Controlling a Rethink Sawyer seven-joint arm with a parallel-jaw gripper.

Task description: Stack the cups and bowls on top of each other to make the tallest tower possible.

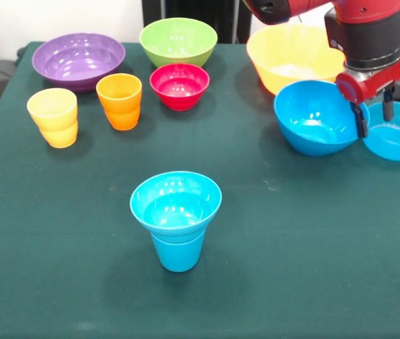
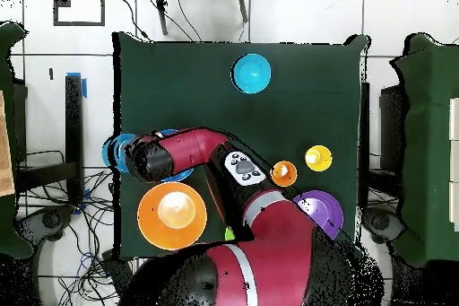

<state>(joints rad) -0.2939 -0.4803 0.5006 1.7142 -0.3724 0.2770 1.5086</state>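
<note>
Two fingers of the gripper (image 1: pixel 374 114) are seen hanging at the rim of the larger blue bowl (image 1: pixel 317 116) and over the smaller one beside it at the table's (image 1: pixel 58 268) three o'clock edge, wide open. At six o'clock the tower (image 1: pixel 176 217) is made up of only a blue cup with one small blue bowl seated on top.

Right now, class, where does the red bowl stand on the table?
In the front view the red bowl stands toward the far side, left of centre, just in front of the green bowl and right of the orange cup.
</note>
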